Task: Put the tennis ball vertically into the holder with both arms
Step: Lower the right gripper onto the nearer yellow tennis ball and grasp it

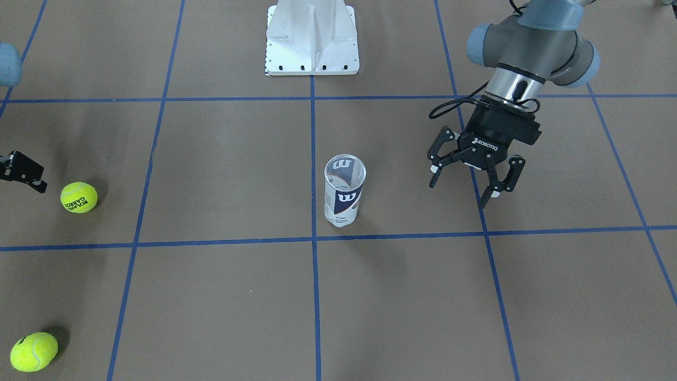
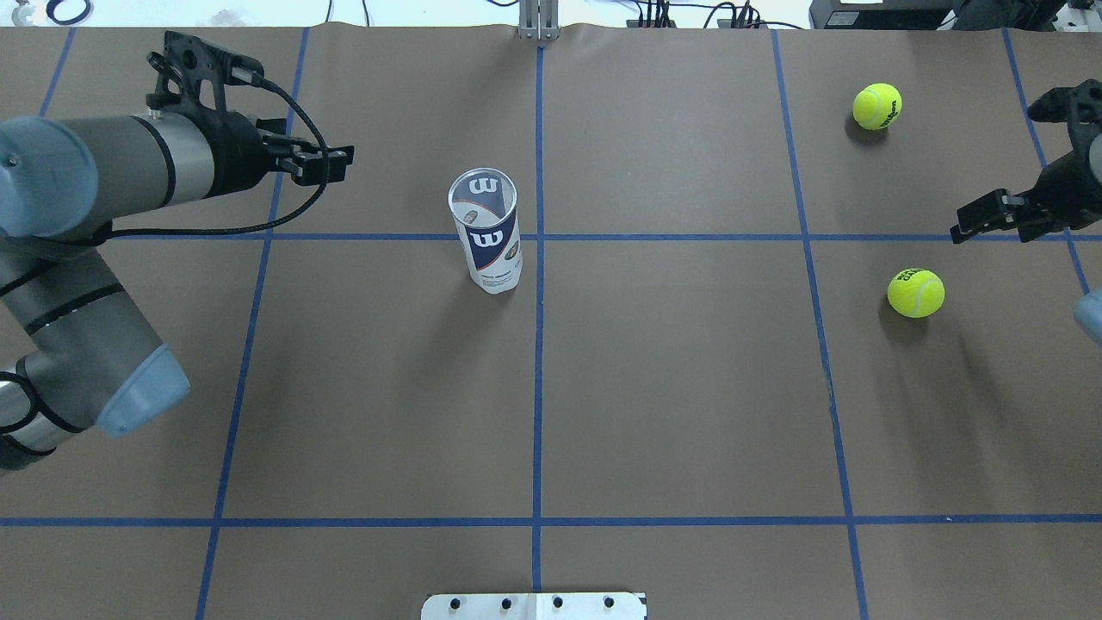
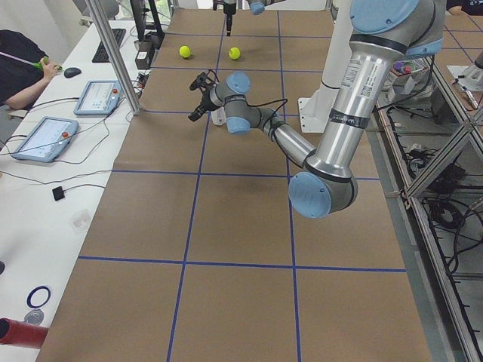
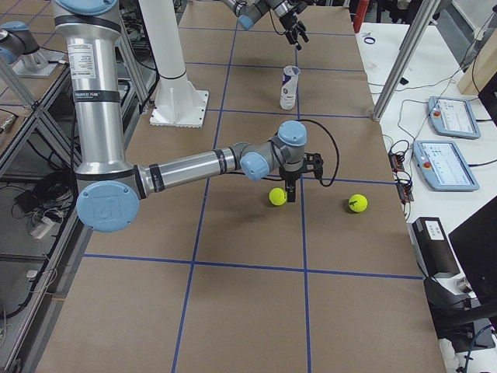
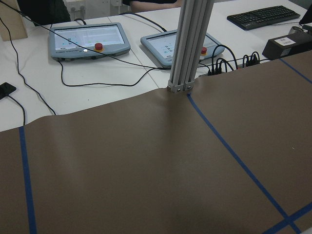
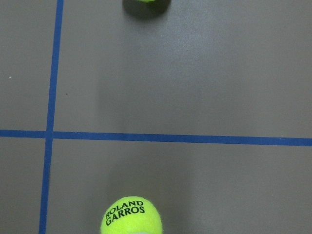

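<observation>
Front view: holder [image 1: 344, 194] stands upright mid-tabletop [image 1: 222, 169], mouth up. Thin clear plastic, probably light, slick, tippy; best steadied low on the label. Left hand [image 1: 459, 192] spread wide, empty, near it but apart.
Overhead: right hand [image 2: 997, 172] looks open, empty, near tennis ball [image 2: 915, 293]. Fuzzy, springy; pinch across the middle.

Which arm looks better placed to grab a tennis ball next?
The right. The right gripper hangs close beside one ball, with the other ball nearby on the same side. The left gripper, open, is over by the can, far from both balls.
</observation>
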{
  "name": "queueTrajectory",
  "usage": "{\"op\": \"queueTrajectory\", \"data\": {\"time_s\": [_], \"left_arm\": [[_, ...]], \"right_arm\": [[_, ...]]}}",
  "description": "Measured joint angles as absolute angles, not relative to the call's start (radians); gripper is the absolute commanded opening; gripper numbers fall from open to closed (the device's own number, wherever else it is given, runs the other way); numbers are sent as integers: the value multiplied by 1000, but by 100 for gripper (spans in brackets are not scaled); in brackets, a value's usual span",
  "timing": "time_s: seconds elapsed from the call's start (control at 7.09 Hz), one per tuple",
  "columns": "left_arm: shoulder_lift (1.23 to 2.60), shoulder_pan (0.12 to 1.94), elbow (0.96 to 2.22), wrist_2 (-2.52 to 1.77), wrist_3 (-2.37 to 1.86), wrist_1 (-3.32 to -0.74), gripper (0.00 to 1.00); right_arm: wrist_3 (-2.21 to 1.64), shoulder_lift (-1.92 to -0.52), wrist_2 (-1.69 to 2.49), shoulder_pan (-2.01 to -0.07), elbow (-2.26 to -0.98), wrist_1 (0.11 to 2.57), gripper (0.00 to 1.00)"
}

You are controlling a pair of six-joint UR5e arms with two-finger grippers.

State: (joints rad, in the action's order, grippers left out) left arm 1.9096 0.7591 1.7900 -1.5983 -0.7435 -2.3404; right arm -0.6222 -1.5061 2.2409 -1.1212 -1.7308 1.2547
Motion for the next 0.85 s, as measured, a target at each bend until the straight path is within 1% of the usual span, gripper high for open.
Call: {"op": "queueTrajectory", "data": {"time_s": [0.42, 0.85], "left_arm": [[1910, 730, 1786, -1555, -739, -2342, 99], [1908, 729, 1781, -1553, -737, -2342, 99]], "right_arm": [[-630, -1489, 2219, -1041, -1624, 1113, 100], [-631, -1455, 2217, -1001, -1584, 1079, 100]]}}
